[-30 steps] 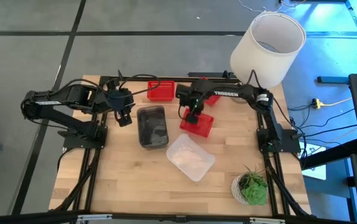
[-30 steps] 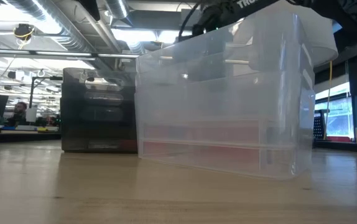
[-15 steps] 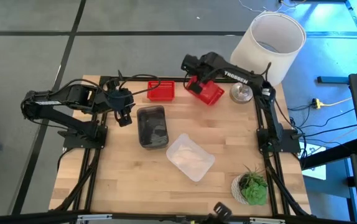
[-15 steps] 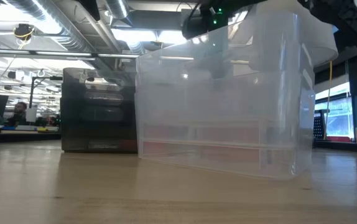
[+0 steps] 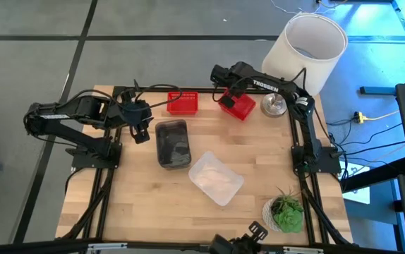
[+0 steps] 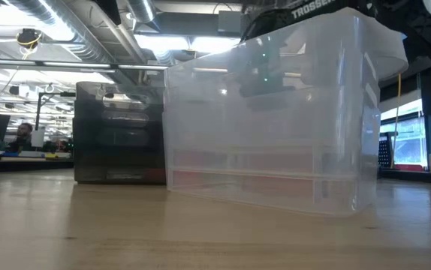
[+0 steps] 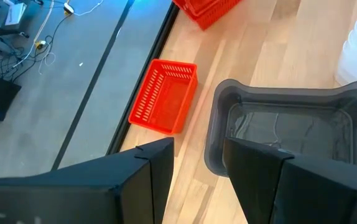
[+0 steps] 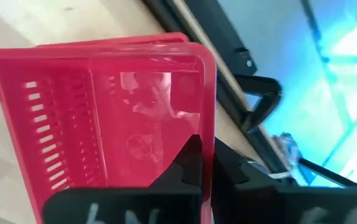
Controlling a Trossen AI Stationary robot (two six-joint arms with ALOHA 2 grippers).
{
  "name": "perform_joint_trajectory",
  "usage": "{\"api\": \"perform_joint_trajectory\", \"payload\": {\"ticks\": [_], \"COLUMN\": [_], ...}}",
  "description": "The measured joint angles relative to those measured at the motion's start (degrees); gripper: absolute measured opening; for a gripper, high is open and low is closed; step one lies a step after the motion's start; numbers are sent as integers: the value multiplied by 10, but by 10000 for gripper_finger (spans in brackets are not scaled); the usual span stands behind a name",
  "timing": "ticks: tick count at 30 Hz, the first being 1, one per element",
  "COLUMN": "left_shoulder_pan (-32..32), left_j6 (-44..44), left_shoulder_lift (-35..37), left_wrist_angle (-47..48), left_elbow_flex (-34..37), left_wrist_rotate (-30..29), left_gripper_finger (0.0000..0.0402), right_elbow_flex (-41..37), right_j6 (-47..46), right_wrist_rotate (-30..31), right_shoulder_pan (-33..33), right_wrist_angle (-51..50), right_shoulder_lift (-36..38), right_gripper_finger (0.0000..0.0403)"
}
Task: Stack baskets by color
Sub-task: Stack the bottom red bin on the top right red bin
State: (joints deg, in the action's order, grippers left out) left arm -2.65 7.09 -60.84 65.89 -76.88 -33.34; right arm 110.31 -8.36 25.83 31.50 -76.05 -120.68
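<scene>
My right gripper [image 5: 226,97] is shut on a red mesh basket [image 5: 238,106] near the table's far edge. A second red basket [image 5: 183,103] rests on its base to the left of it. A smoky grey basket [image 5: 173,143] stands mid-table, and a clear basket [image 5: 216,178] stands nearer the front. My left gripper [image 5: 141,134] hovers open just left of the grey basket [image 7: 290,124] and touches nothing. My right gripper pinches a long side wall of the red basket at its rim [image 8: 208,134]. One finger [image 8: 190,158] is inside and the other outside. The fingers slant down from above, from the far left. The basket hangs tilted below them, seemingly clear of the table.
A large white lampshade [image 5: 305,51] stands at the far right corner, with a small metal dish [image 5: 273,106] beside it. A green plant [image 5: 285,214] sits at the near right corner. Bare wood lies along the near left.
My right gripper has gone up and toward the table's far edge, rolling its wrist. It has carried the red basket from mid-table. The basket has been lifted, turned about and tipped, and is now right of the other red basket.
</scene>
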Motion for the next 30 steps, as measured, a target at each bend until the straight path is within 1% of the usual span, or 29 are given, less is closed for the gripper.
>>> {"api": "perform_joint_trajectory", "payload": {"ticks": [5, 12, 16, 26, 30], "left_shoulder_pan": [0, 0, 0, 0, 0], "left_j6": [2, 8, 14, 0, -2], "left_shoulder_lift": [0, 0, 0, 0, 0], "left_wrist_angle": [0, 0, 0, 0, 0], "left_elbow_flex": [0, 0, 0, 0, 0], "left_wrist_rotate": [0, 0, 0, 0, 0], "left_gripper_finger": [133, 133, 133, 133, 133], "right_elbow_flex": [-9, -9, -9, -9, 1], "right_j6": [21, 27, 30, 32, 25], "right_wrist_rotate": [-66, -187, -208, -210, -211], "right_shoulder_pan": [1, 1, 1, 1, 1], "right_wrist_angle": [12, 10, 13, 17, 1], "right_shoulder_lift": [0, 0, 0, 0, 0], "right_gripper_finger": [2, 2, 9, 78, 91]}}
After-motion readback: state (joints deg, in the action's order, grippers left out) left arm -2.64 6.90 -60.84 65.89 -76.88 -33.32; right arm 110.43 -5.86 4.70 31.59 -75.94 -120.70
